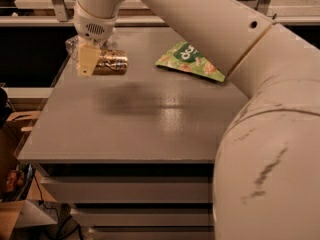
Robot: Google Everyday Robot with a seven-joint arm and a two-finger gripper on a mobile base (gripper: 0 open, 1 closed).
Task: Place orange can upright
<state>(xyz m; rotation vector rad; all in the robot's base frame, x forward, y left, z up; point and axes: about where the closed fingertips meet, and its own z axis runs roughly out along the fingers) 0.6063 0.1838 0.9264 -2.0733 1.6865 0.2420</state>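
Note:
The orange can [112,62] lies on its side in the air, a little above the grey table [150,129], near the table's far left corner. Its shadow falls on the tabletop below it. My gripper [93,64] comes down from the arm overhead and is shut on the can's left end. One pale finger [85,60] shows in front of the can; the other is hidden behind it.
A clear plastic water bottle [73,44] lies just behind the gripper at the far left edge. A green snack bag [192,60] lies flat to the right of the can. My large white arm [260,114] fills the right side of the view.

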